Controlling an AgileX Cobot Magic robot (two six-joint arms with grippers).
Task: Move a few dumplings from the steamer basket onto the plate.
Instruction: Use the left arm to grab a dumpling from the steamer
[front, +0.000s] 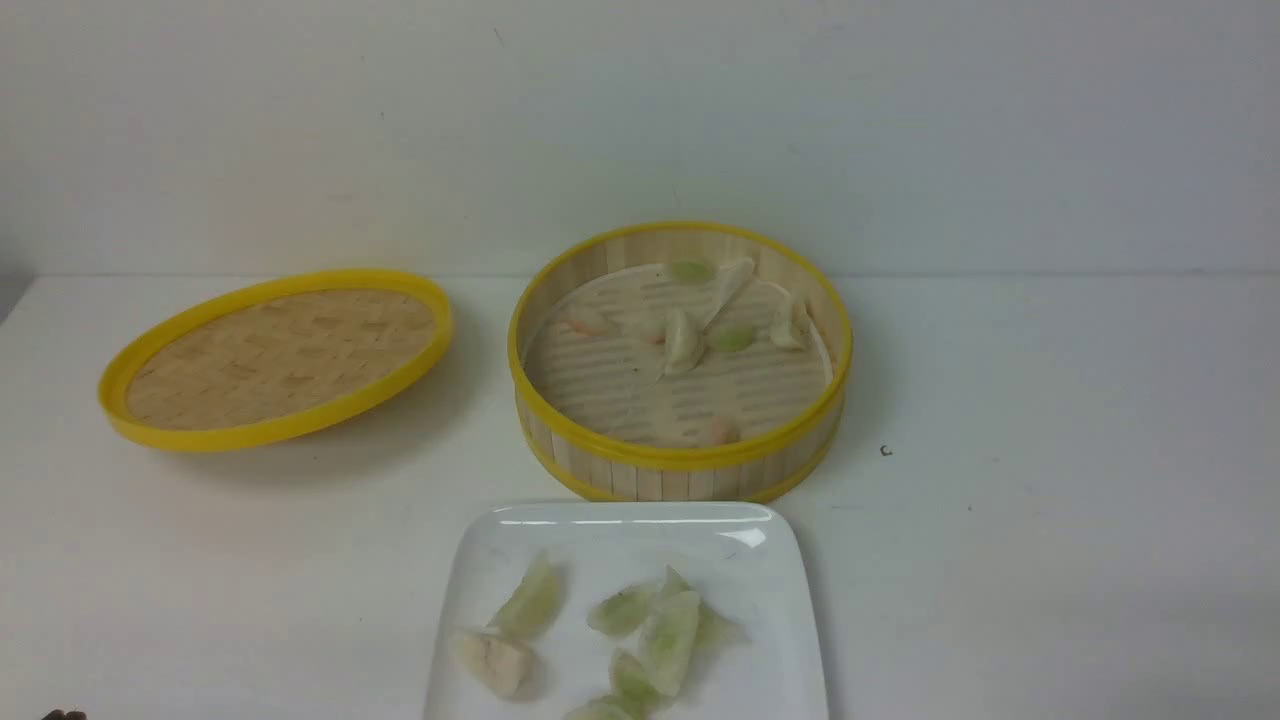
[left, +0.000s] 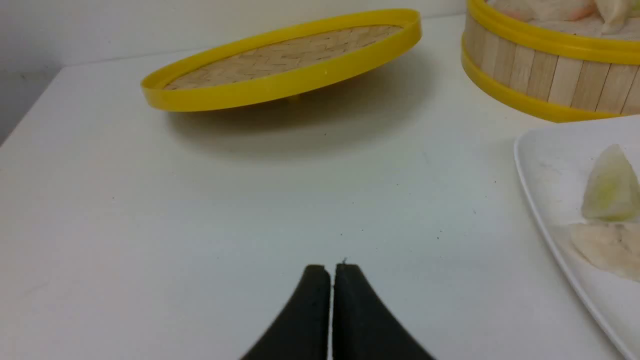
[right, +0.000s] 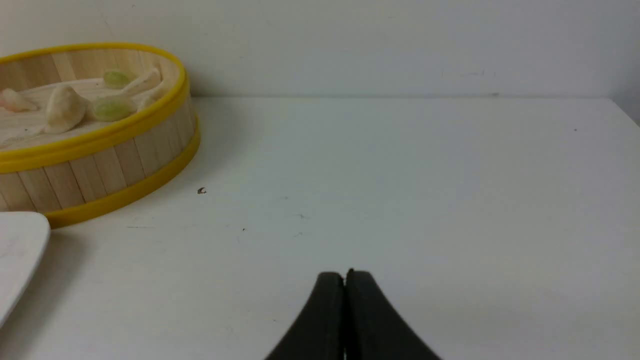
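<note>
Left gripper (left: 331, 271): tips pressed together with nothing between them, low over the bare white table (front: 1050, 500), left of the plate and apart from it.
Lid (front: 275, 355): flat, woven, yellow-rimmed; it sits tilted on the table, left of the basket and not touching it.
Steamer basket (front: 680, 472): uncovered, at the table's centre, just behind the plate's far edge.
Dumplings in the basket (front: 683, 340): several, mostly in the far half; one pinkish piece lies by the near wall.
Plate (front: 620, 525): front centre, its near part cut off by the front view's edge.
Dumplings on the plate (front: 668, 640): pale green and whitish pieces, some overlapping.
Right gripper (right: 345, 277): tips closed, empty, over bare table well right of the basket.
</note>
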